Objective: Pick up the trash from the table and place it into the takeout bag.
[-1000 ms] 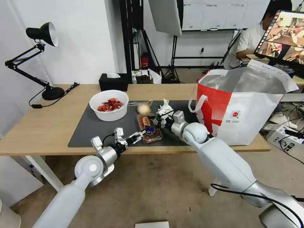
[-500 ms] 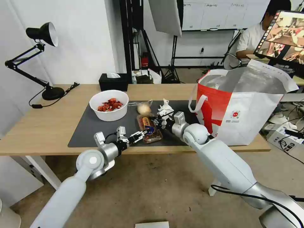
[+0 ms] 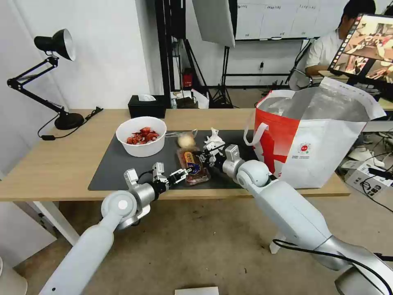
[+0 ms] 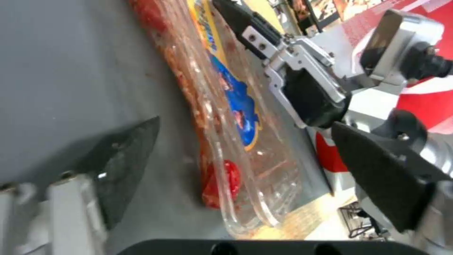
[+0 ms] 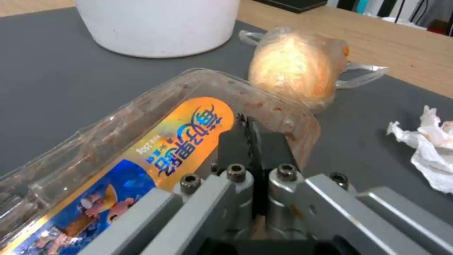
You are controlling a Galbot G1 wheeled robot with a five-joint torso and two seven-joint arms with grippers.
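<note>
Clear plastic, smeared red inside and carrying an orange-and-blue label, makes up the clamshell tray [image 3: 193, 167] that lies on the dark grey mat [image 3: 118, 164] near the front edge of the table [image 3: 53, 164]. The left gripper [image 3: 178, 175] sits just beside the tray's near end with its fingers [image 4: 124, 163] spread wide, the tray's corner lying between them but not gripped. The right gripper [image 3: 203, 155] is at the tray's right edge; in its wrist view the two black fingers [image 5: 245, 141] are pressed together, apparently pinching the tray's rim, though the contact itself is hard to make out. Behind the tray lie the clear bag with the yellowish lump [image 3: 186, 140] and, to its right, the crumpled white tissue [image 3: 213, 139]. The white bowl of red scraps [image 3: 141, 136] stands further left on the mat. The takeout bag [image 3: 315, 139] (red and white, foil-lined) stands open at the table's right end.
</note>
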